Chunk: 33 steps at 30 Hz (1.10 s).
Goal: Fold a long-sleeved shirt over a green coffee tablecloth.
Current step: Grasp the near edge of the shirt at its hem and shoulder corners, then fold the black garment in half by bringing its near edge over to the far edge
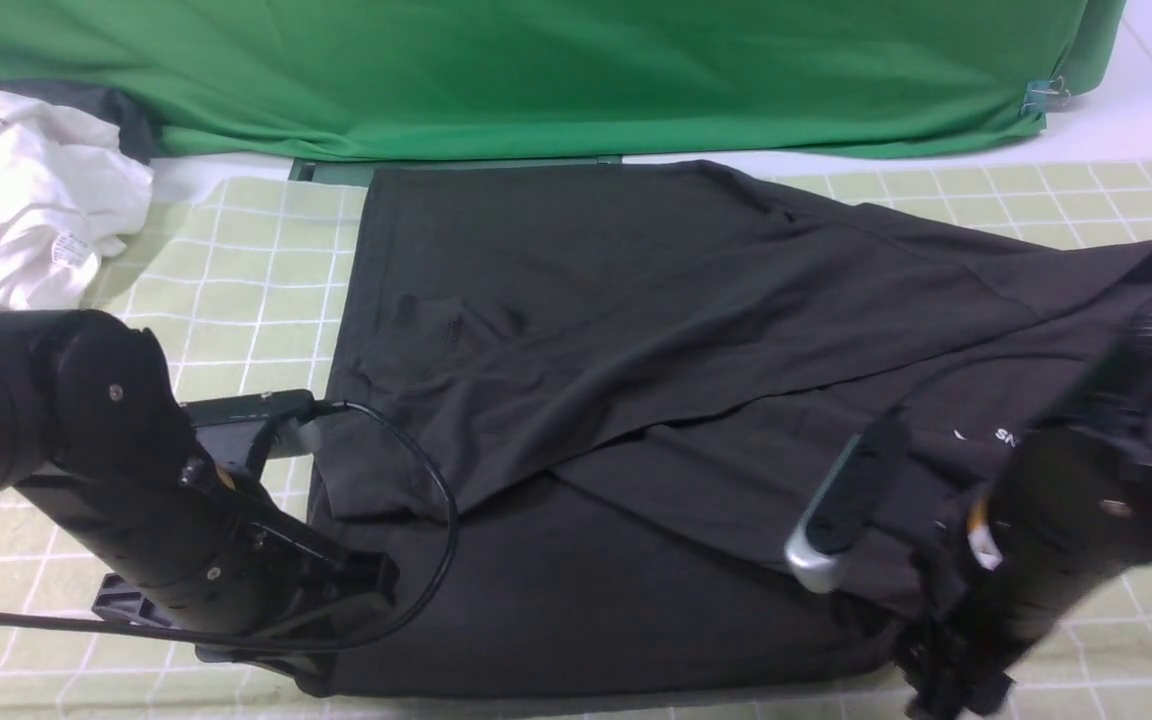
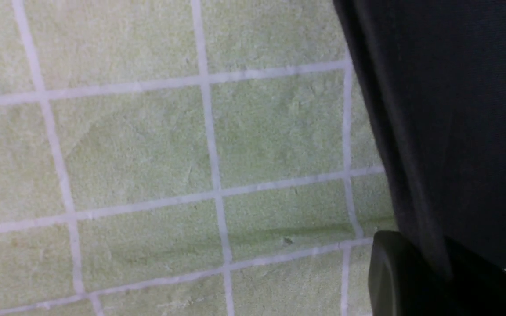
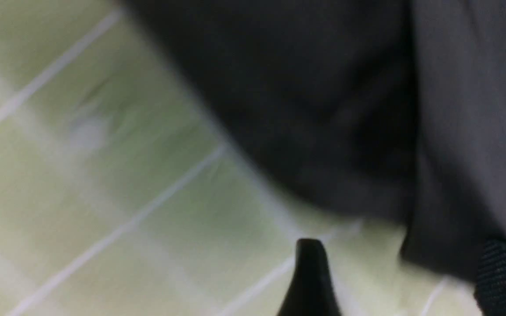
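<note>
long-sleeved shirt [image 1: 576,330] is lying spread on the green coffee tablecloth [image 1: 246,260], and I'm trying to work out the near-edge grab. Nearest to the camera, the left gripper [image 1: 256,655] is sitting at the near-left corner, clamped tight. In its wrist view the shirt's edge is running straight into a finger [image 2: 393,281], so I'm reading that as a pinch on the fabric. Over at the near-right corner the right gripper [image 3: 404,272] is showing blurred, fingers standing wide apart, with the shirt's edge hanging just beside one finger and nothing clamped. Tips?

reply: looks like you're only half gripped, so I wouldn't be lifting yet. I'd be getting the right gripper around that near-right edge, taking shirt only and none of the checked cloth underneath. Then I'd be raising both corners together so the near edge is staying taut. Further in, a big flap is lying diagonally across the middle, with the little white print [image 1: 1004,436] peeking out on the right, so go gently or that layer will be sliding off. Aim the near edge at the far edge, which is sitting just beside the plain green sheet [image 1: 536,70]. The white garment [image 1: 26,190] at the far left is lying well apart from the shirt.
</note>
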### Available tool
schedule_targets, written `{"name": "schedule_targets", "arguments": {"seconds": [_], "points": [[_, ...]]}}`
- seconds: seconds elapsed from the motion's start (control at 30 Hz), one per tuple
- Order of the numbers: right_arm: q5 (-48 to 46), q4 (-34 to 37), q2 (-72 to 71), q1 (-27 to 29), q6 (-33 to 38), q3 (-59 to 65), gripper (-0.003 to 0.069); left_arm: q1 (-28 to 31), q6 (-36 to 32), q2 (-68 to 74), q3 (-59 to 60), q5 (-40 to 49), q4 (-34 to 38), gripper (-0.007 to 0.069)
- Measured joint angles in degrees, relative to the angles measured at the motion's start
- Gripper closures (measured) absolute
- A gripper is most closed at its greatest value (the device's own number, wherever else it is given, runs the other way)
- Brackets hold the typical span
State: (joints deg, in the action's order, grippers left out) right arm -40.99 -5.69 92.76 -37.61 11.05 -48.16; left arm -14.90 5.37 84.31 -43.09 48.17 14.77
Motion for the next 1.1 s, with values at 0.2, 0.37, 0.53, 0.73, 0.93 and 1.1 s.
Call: {"name": "schedule_targets", "arguments": {"seconds": [0.2,0.37,0.53,0.73,0.93,1.1], "points": [[2.4,-3.0,5.3,0.0,-0.5,-2.3,0.0270,0.0,0.0,0.0,0.0,0.1,-0.1,0.0601],[3.5,-3.4,5.9,-0.1,-0.1,-2.6,0.0468,0.0,0.0,0.0,0.0,0.1,-0.1,0.0601],[-0.1,-3.3,6.3,-0.2,0.0,-4.5,0.0608,0.0,0.0,-2.7,0.0,0.8,-0.4,0.0601],[-7.8,-1.2,2.7,-2.2,-0.8,-5.1,0.0608,0.0,0.0,-9.5,-0.2,3.7,-1.2,0.0601],[-12.2,1.6,-1.8,-5.3,-3.6,-2.4,0.0608,0.0,0.0,-14.9,1.1,10.2,-1.1,0.0601],[-13.8,3.0,-6.5,-10.8,-9.6,3.0,0.0608,0.0,0.0,-20.8,7.0,13.4,1.9,0.0601]]}}
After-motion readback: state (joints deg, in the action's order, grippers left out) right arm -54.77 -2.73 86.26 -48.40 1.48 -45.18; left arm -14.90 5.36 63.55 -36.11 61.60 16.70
